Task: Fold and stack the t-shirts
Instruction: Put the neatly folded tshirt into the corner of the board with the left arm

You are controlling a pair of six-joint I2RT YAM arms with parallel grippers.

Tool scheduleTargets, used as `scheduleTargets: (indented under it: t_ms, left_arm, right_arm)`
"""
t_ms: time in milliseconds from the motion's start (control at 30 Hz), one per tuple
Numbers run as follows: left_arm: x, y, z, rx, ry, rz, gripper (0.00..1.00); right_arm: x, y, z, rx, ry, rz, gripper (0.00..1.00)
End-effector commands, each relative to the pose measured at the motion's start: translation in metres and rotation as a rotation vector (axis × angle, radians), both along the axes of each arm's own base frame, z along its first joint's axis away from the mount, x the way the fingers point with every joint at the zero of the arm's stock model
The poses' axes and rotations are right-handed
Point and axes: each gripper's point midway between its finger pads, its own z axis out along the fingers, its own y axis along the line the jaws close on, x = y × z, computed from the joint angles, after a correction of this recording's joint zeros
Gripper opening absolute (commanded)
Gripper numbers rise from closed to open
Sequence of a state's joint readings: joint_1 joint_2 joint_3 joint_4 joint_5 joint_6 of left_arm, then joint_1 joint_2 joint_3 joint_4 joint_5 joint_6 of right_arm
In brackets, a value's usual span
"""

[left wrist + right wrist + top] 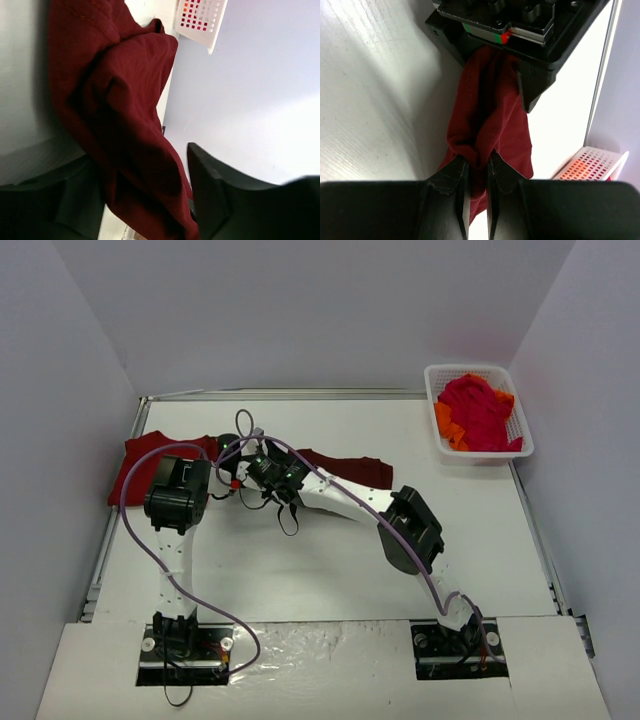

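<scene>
A large dark maroon t-shirt [150, 465] lies spread across the left and middle of the table, partly under both arms. My right gripper [255, 465] is shut on a bunched fold of it [490, 115], pinched between the fingertips [478, 165]. My left gripper [232, 468] faces it closely and shows in the right wrist view [520, 30]. Its jaws stand apart [145, 200] with the same maroon cloth [120, 100] hanging between them. A crimson t-shirt [480, 410] and an orange one [447, 423] lie heaped in the basket.
The white lattice basket [478, 368] stands at the far right corner; it also shows in the left wrist view [200, 20] and the right wrist view [590, 162]. Grey walls close in the table on three sides. A purple cable loops over the left arm [150, 455].
</scene>
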State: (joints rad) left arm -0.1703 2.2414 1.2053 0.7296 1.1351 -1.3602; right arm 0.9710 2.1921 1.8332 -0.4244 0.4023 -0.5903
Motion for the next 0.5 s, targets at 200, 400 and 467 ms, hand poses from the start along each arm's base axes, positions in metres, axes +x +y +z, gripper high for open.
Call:
scheduleTargets:
  t_ms: [200,400,467]
  left_arm:
    - [-0.004,-0.019,0.024,-0.045,-0.065,-0.081,0.29]
    - [-0.007,-0.024,0.022,-0.039,-0.054,-0.103,0.24]
    - [-0.006,-0.025,0.025,-0.045,-0.063,-0.108,0.24]
  right_arm:
    - [-0.002,0.012,0.002,0.002,-0.013,0.011,0.0]
    - [-0.003,0.014,0.004,0.008,-0.007,0.016,0.0]
    - [-0.003,0.014,0.005,0.009,-0.009,0.015,0.0]
